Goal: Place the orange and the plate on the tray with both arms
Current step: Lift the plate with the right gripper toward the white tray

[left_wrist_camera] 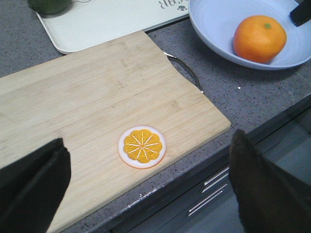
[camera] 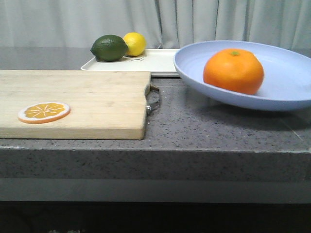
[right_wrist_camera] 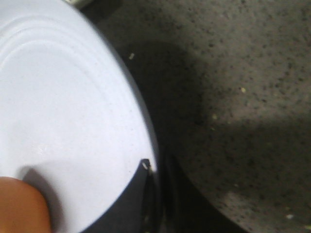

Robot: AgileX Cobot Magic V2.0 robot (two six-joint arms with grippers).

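Observation:
The orange (camera: 233,71) lies in the pale blue plate (camera: 286,73), which hangs tilted a little above the counter at the right, a shadow under it. My right gripper (right_wrist_camera: 154,194) is shut on the plate's rim (right_wrist_camera: 63,107), with the orange (right_wrist_camera: 19,208) beside it. The cream tray (camera: 160,60) lies at the back, just behind the plate's left edge. My left gripper (left_wrist_camera: 150,189) is open and empty over the front edge of the cutting board, far from the orange (left_wrist_camera: 259,38), the plate (left_wrist_camera: 214,24) and the tray (left_wrist_camera: 116,22).
A wooden cutting board (camera: 87,97) with a metal handle (camera: 153,99) covers the left of the counter and carries an orange slice (camera: 44,112). A green avocado (camera: 109,47) and a yellow lemon (camera: 134,43) sit on the tray's left end. The counter's front edge drops to drawers.

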